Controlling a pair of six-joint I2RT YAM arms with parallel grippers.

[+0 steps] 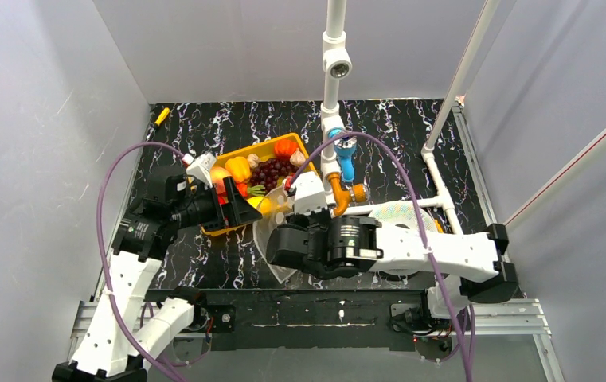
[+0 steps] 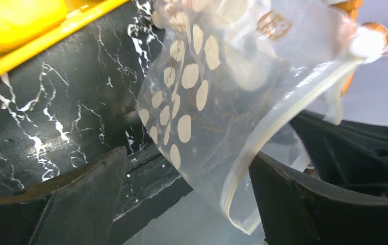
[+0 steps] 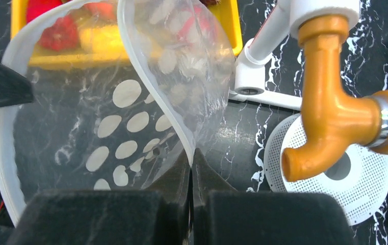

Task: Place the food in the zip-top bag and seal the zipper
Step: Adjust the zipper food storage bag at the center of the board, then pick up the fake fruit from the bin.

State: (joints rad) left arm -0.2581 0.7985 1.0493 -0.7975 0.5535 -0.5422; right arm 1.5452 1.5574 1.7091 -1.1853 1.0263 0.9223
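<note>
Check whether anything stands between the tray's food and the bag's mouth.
Nothing squarely: the open left hand sits by the yellow tray, beside the mouth of the zip-top bag; the right hand pinches its rim.

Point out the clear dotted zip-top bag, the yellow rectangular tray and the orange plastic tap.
Clear dotted zip-top bag (image 3: 69,117): right wrist view, its see-through panel.
Yellow rectangular tray (image 1: 261,149): top view, its far rim.
Orange plastic tap (image 3: 327,87): right wrist view, its neck.

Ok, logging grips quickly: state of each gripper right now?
Left gripper: open, the zip-top bag edge between its fingers, ungripped.
Right gripper: shut on the zip-top bag.
</note>
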